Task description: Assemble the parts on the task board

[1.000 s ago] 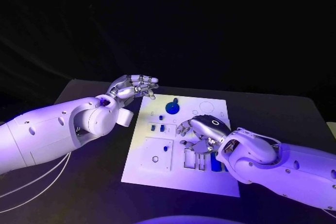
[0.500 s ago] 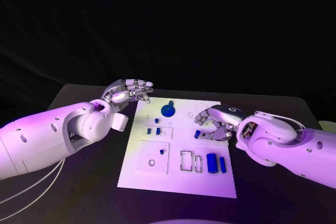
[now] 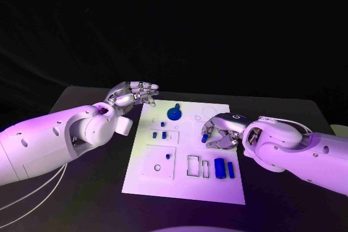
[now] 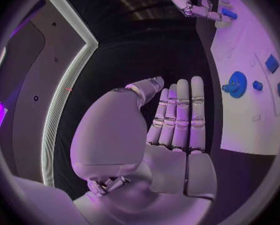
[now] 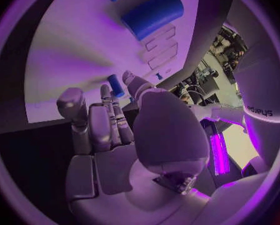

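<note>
The white task board lies in the middle of the table. My right hand hovers over its right middle and reaches for a small blue piece with thumb and fingertips; in the right wrist view the same blue piece sits at the fingertips. My left hand hangs above the board's far left corner, holding nothing; its fingers lie straight side by side. A round blue part stands near the far edge. Two blue cylinders lie in slots near the right hand.
Several small blue pieces stand in the board's left middle, and one more sits in the square plate below them. Empty rectangular slots lie left of the cylinders. Black table surrounds the board.
The camera has shifted. My right hand has moved off the near slots, uncovering the two cylinders, and now reaches for the small blue piece at the board's right middle. The left hand has barely moved.
</note>
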Robot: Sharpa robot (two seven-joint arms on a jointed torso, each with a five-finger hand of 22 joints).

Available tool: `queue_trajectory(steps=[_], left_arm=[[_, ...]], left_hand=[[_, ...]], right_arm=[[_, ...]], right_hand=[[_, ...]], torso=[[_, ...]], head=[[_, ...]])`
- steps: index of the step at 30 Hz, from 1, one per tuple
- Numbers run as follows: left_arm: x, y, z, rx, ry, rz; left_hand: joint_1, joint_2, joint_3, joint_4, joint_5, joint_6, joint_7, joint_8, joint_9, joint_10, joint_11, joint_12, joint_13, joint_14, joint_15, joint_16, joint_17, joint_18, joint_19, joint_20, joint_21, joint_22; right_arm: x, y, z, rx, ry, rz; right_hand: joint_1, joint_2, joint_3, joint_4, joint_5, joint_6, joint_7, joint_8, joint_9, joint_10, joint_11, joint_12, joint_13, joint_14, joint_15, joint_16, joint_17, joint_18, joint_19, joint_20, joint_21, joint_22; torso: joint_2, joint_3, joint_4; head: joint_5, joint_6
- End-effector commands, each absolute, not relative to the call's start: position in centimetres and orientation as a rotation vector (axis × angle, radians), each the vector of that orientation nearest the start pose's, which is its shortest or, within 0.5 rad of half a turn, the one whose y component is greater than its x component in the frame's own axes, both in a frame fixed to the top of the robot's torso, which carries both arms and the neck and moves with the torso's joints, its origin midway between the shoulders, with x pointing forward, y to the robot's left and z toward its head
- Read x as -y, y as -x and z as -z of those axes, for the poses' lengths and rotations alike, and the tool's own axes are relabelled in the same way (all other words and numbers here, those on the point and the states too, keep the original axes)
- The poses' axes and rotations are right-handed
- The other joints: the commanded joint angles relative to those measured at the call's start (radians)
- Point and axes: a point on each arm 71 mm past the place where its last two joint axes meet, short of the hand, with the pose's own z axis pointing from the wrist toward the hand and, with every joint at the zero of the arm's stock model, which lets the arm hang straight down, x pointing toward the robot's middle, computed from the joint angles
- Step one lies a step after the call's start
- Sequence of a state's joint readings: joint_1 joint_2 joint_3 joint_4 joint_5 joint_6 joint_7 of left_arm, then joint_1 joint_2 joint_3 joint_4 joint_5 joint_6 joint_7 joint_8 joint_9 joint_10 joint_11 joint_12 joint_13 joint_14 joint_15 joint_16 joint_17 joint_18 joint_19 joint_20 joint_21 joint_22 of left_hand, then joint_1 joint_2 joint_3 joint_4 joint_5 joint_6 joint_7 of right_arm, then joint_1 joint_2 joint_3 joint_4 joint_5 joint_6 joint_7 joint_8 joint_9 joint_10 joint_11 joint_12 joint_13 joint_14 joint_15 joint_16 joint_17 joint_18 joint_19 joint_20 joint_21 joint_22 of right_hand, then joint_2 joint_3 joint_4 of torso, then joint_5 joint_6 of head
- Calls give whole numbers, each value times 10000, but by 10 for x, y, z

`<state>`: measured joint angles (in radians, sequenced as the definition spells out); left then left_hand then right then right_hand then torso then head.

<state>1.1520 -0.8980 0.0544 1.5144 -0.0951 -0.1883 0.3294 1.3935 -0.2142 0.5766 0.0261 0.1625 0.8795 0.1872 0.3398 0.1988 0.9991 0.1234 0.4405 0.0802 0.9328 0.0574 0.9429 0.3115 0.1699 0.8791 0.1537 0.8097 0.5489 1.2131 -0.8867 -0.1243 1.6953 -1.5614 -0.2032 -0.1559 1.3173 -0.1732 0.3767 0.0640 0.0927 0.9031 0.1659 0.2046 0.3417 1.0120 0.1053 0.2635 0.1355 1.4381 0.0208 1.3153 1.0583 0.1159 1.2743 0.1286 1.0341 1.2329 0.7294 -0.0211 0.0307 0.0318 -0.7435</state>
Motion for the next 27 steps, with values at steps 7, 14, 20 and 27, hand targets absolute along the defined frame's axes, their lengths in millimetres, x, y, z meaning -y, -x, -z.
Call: queue_trajectory(steps=[7,14,20,27], left_arm=[[-231,-491,168,-14728,10415,16064],[-231,-491,169,-14758,10417,16080],[-231,-491,169,-14784,10421,16091],[-230,-491,169,-14802,10424,16096]], left_hand=[[-39,49,-33,-42,59,-2,81,-22,-13,9,58,-36,-15,-21,62,-53,-16,105,-56,-10,-41,12],[-39,49,-33,-42,59,-2,81,-22,-13,9,58,-36,-15,-21,62,-53,-16,105,-56,-10,-41,12],[-39,49,-33,-42,59,-2,81,-22,-13,9,58,-36,-15,-21,62,-53,-16,105,-56,-10,-41,12],[-39,49,-33,-42,59,-2,81,-22,-13,9,58,-36,-15,-21,62,-53,-16,105,-56,-10,-41,12]], right_arm=[[165,-435,203,-17627,3602,-6897],[163,-435,202,-17375,3466,-6991],[162,-435,202,-17238,3412,-6964],[162,-435,203,-17152,3440,-6879]], right_hand=[[60,152,788,136,-147,509,-66,96,-52,794,-136,61,-165,290,-88,240,354,-85,427,-111,555,386],[9,122,965,197,-163,576,-77,78,-74,938,-159,29,-209,323,-110,267,396,-116,519,-137,692,486],[-73,105,1069,279,-214,568,-70,35,-100,1037,-165,13,-232,333,-117,269,393,-121,541,-149,710,509],[-73,141,1240,322,-252,713,-111,78,-89,1171,-205,16,-239,344,-146,276,400,-132,582,-172,763,559]], torso=[[3,6,-9],[2,16,-20],[-1,19,-12],[-6,8,-8]], head=[[22,-34],[22,-48],[12,-52],[5,-68]])
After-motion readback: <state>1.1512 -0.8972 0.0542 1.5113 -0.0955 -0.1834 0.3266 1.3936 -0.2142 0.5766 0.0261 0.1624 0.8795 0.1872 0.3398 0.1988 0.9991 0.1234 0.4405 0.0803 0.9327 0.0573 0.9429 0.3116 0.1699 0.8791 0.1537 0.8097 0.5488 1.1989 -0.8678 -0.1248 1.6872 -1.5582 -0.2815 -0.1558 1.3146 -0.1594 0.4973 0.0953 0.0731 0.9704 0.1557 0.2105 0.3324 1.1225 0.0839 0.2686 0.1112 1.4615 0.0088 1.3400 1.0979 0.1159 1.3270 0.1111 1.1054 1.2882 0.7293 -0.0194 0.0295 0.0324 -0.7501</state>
